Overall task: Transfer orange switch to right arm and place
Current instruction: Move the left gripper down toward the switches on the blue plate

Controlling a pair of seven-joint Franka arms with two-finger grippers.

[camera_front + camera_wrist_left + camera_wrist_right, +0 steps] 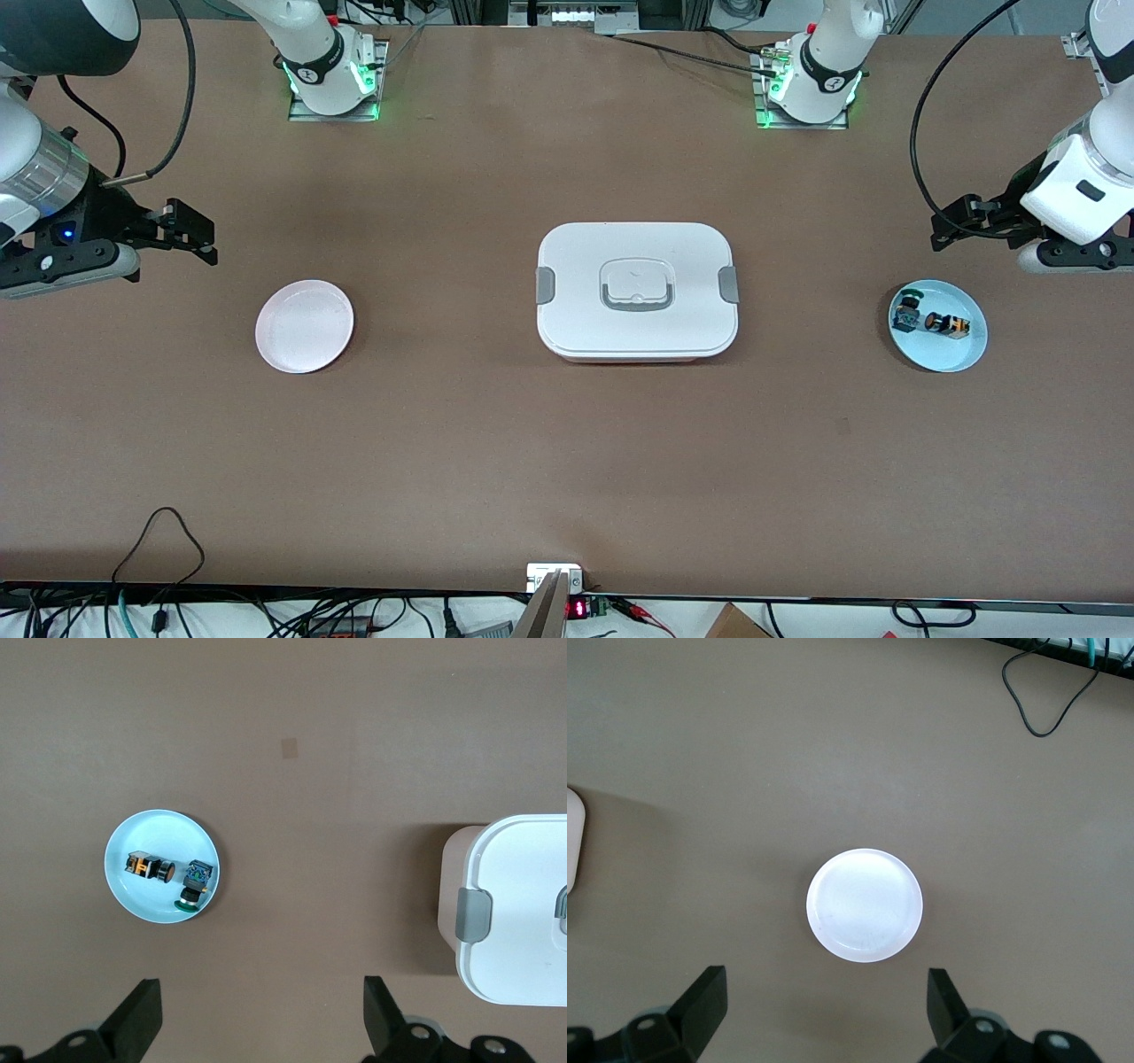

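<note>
The orange switch (950, 325) lies on its side in a light blue plate (944, 356) at the left arm's end of the table, beside a blue-green switch (906, 311). My left gripper (952, 226) hangs open and empty above the table next to that plate. In the left wrist view the orange switch (144, 867), the blue-green switch (195, 881) and the plate (152, 835) show off to one side of the left gripper (261, 992). My right gripper (197, 235) is open and empty above the table near a pale pink plate (304, 325).
A white lidded box (636, 290) with grey clips stands mid-table between the plates; it shows in the left wrist view (523, 904) too. The empty pink plate (865, 904) lies just ahead of the right gripper (824, 979). Cables run along the table's near edge.
</note>
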